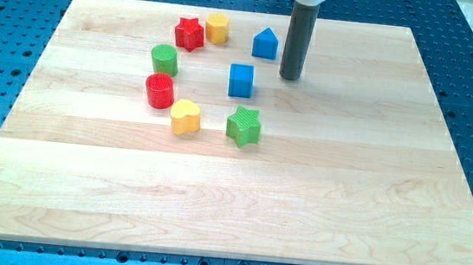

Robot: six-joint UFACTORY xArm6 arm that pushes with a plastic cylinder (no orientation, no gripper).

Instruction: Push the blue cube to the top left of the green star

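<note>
Standing bare, holding nothing: my tip [290, 77]. Sitting just left and a bit below it, apart: blue cube [241, 81]. Lying further down-left: green star [243, 126].

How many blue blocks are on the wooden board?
2. The blue cube sits near the middle of the group, just above the green star. The other blue block, house-shaped, is further toward the view's top, left of my tip. None seems hidden.

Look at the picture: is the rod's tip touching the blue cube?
No: my tip stands apart, to the view's right of the blue cube, with bare board between them.
</note>
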